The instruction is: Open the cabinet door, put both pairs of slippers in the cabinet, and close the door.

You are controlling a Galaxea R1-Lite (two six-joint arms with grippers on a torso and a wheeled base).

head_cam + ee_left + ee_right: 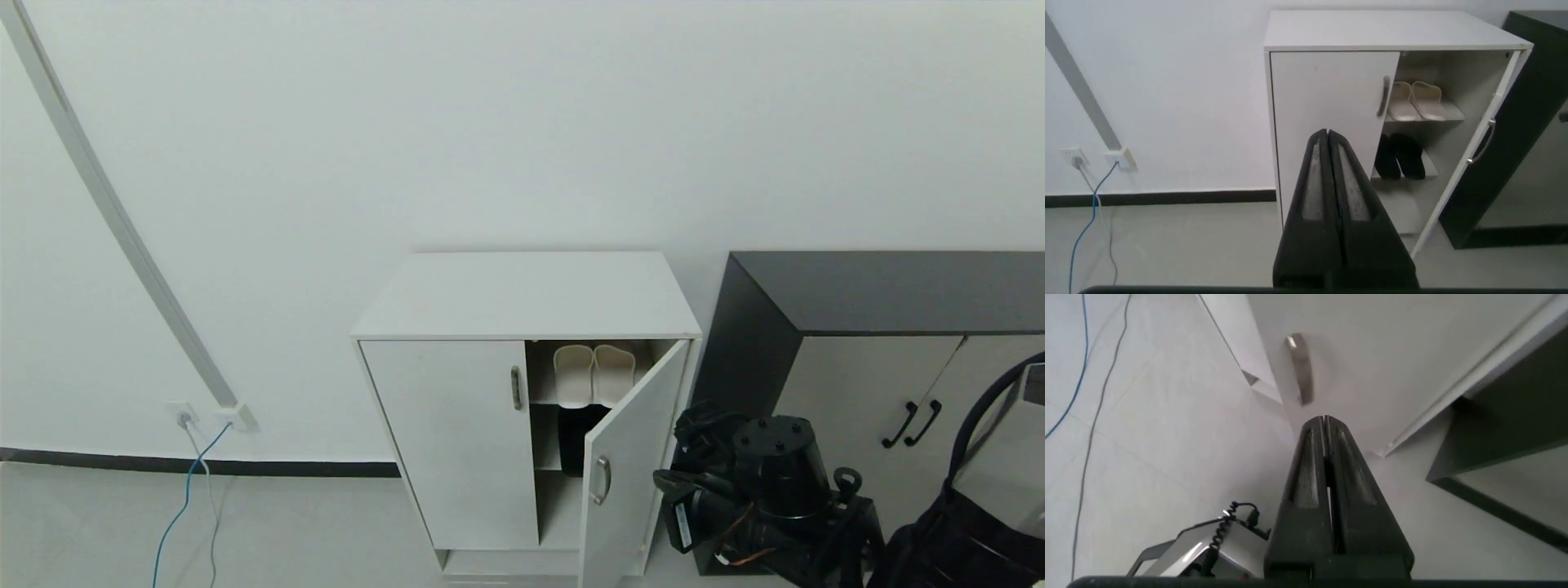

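The white cabinet (526,298) stands against the wall with its left door (449,441) closed and its right door (633,457) swung partly open. A beige pair of slippers (594,374) lies on the upper shelf, and a black pair (580,437) on the shelf below. The left wrist view shows both pairs, beige (1417,100) and black (1400,157). My left gripper (1328,132) is shut and empty, held back from the cabinet front. My right gripper (1327,420) is shut and empty, close to the open door's outer face near its handle (1300,369).
A dark cabinet (882,294) with pale doors stands right beside the white one. My black right arm shows at the lower right. Wall sockets (192,416) with trailing cables are on the left, above open floor.
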